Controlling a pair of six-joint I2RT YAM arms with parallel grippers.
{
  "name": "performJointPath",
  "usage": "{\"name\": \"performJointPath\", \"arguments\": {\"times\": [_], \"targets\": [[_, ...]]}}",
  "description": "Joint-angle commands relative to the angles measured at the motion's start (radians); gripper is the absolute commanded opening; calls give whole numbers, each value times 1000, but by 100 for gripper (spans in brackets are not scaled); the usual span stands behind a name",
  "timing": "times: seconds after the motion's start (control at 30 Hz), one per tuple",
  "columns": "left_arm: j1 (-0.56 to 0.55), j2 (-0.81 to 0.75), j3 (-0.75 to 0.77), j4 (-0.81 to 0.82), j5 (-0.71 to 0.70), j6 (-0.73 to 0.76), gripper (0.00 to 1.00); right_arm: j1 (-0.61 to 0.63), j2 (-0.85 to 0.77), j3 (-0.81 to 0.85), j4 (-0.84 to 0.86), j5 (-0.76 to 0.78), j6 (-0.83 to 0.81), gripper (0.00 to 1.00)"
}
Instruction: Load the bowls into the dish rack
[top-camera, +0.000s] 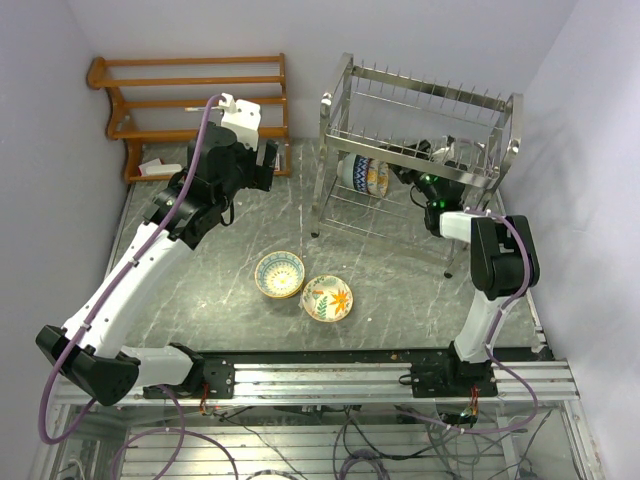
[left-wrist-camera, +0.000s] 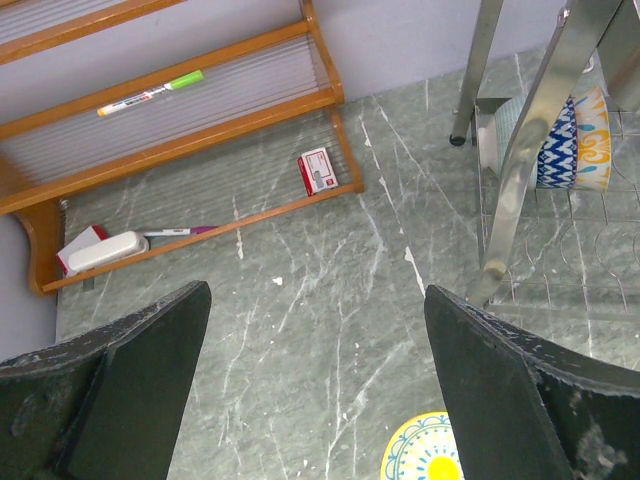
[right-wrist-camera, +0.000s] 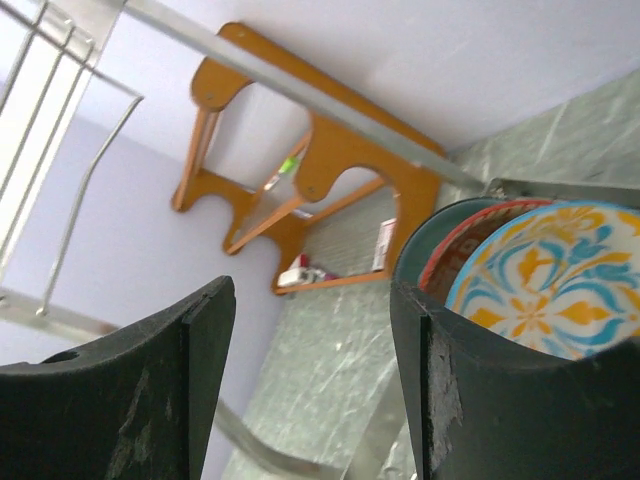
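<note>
The right gripper (right-wrist-camera: 312, 300) is parted and holds nothing. The blue-and-yellow bowl (right-wrist-camera: 545, 290) stands on edge just beside one finger, at the right of the wrist view, inside the dish rack (top-camera: 420, 100). I'd back straight out (no sideways swing) so that finger doesn't tip it — the yellow-teal bowl (top-camera: 279, 274) and the orange-leaf bowl (top-camera: 327, 298) lie at lower centre.

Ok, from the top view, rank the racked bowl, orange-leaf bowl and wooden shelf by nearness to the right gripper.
1. Racked bowl: in the dish rack, beside the right gripper.
2. Orange-leaf bowl: table centre.
3. Wooden shelf: far left corner.
</note>
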Motion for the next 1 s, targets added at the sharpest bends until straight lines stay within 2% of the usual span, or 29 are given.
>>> {"name": "performJointPath", "arguments": {"times": [0.0,0.27,0.43,0.57,0.77,0.97], "targets": [[-7,-32,37,38,22,-18,99,-4,-57,-68,141,-93,130,63],[-7,-73,7,38,34,-31,99,34,-205,-274,197,-208,198,62],[-8,-102,-13,33,31,-34,99,119,-303,-338,50,-285,147,62],[-8,-122,-19,26,26,-31,99,185,-384,-434,-8,-263,147,62],[-7,-148,-30,25,20,-27,99,261,-594,-553,-239,-169,81,62],[-10,-166,-38,19,22,-42,99,374,-763,-462,-762,-58,-144,63]]}}
